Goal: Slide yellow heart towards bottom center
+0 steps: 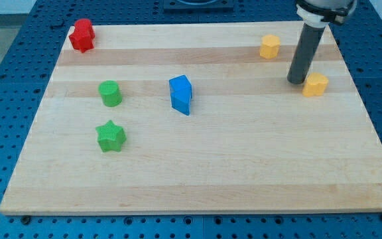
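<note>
Two yellow blocks lie at the view's right. One sits near the right edge; its top looks notched like a heart, though I cannot be sure. The other yellow block lies nearer the view's top, and its shape is unclear. My tip rests on the board just left of the lower yellow block, touching it or nearly so. The dark rod rises from the tip to the view's top right.
A blue block stands near the middle of the wooden board. A green cylinder and a green star lie at the left. A red block sits in the top left corner.
</note>
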`<state>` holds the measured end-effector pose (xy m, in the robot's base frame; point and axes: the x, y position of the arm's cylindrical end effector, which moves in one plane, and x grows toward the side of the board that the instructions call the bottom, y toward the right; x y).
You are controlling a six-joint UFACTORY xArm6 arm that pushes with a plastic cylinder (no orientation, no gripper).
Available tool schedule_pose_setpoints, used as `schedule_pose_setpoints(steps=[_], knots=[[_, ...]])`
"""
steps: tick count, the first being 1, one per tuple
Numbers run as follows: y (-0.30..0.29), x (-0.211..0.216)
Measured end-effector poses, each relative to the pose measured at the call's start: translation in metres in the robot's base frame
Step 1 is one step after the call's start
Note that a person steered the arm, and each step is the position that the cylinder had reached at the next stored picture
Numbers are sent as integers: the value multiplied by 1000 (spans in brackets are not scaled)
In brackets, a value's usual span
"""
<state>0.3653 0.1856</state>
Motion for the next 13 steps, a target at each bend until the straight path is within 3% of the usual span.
schedule_pose_setpoints(steps=[2,4,6,9,13], knots=[[24,-31],[85,8],[47,18],[-80,58],[-95,129]])
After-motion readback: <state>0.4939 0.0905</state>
